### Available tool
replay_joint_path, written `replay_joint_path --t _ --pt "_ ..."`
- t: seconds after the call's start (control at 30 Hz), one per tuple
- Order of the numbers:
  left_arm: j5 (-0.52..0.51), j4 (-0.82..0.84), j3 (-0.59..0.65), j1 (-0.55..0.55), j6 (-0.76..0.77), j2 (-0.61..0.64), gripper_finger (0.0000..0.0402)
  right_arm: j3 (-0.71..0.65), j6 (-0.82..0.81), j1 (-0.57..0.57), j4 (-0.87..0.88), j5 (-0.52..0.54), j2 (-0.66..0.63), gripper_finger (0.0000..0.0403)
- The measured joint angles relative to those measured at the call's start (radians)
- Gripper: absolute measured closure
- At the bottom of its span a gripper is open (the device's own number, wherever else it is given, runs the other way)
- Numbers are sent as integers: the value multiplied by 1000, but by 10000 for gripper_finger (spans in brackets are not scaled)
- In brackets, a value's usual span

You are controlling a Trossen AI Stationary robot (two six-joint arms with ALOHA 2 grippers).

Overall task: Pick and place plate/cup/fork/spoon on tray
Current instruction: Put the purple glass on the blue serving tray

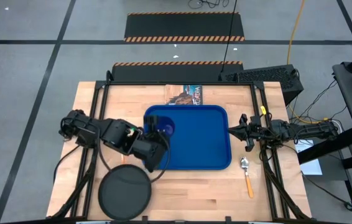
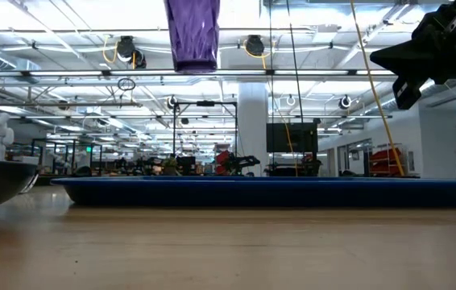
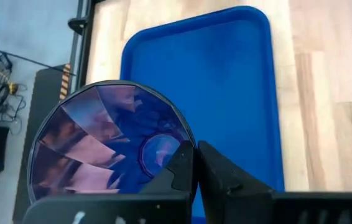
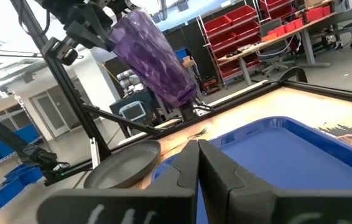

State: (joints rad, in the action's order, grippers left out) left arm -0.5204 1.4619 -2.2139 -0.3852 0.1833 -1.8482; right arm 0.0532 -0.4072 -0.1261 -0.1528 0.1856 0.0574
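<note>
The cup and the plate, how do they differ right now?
The cup is small, purple and ribbed; the plate is large, dark and flat with a raised rim. The cup hangs in the air, held by the left claw above the blue tray, while the plate rests on the table beside the tray, untouched. Both are round, and neither sits on the tray yet.

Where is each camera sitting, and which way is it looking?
High view: above, straight down on the wooden table; both arms.
Low view: tabletop height, looking across the big blue plastic tray; right pincer.
Left wrist view: looks into the ribbed purple cup; left pincer shut on its rim.
Right wrist view: faces the round dark plate; right pincer shut.
All share the tray.
</note>
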Motion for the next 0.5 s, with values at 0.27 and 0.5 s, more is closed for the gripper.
replay_joint_path --t 0.27,0.5 --pt "-4 68 0 91 -8 0 395 0 0 0 0 0 0 403" --pt "13 67 0 200 -31 0 390 0 0 0 0 -2 0 403"
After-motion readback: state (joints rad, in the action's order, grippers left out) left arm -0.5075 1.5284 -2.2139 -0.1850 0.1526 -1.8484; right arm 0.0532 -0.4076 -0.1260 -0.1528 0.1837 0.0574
